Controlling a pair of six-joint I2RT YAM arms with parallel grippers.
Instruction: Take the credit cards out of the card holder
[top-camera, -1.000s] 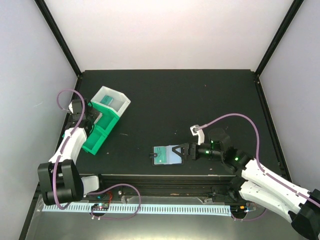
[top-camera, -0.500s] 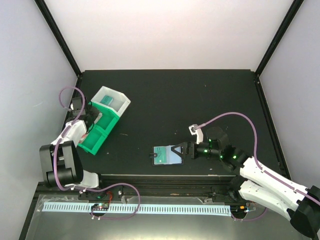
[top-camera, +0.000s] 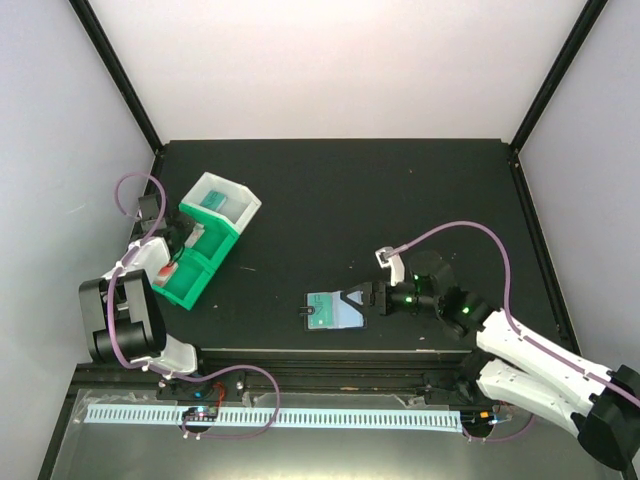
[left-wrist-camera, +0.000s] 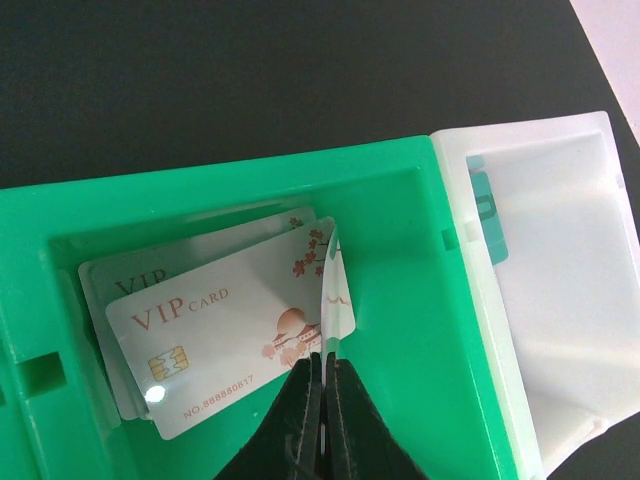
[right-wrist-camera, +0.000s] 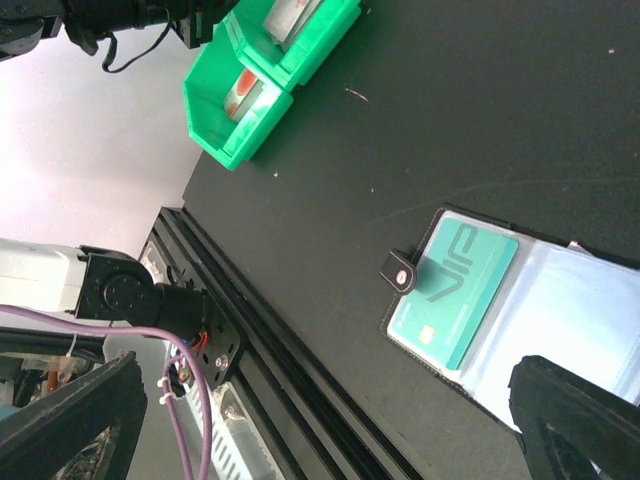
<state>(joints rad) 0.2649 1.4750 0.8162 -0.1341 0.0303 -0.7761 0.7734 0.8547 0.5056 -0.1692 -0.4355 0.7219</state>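
Credit card (left-wrist-camera: 335, 290) pinched edge-on between left fingers (left-wrist-camera: 300, 412)

green bin (left-wrist-camera: 400, 210): smooth glossy plastic | white bin (left-wrist-camera: 560, 330): translucent frosted plastic | credit cards (left-wrist-camera: 215, 345): glossy plastic, glare spot at lower left | desk (left-wrist-camera: 250, 70): matt black, faintly scuffed | card holder (right-wrist-camera: 585, 320): clear shiny plastic pockets

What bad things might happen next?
The left fingers pinch a card by its edge over the green bin; it may drop crooked or catch the wall. The teal card sits in the card holder, which looks loose and might slide when the open right fingers pull.
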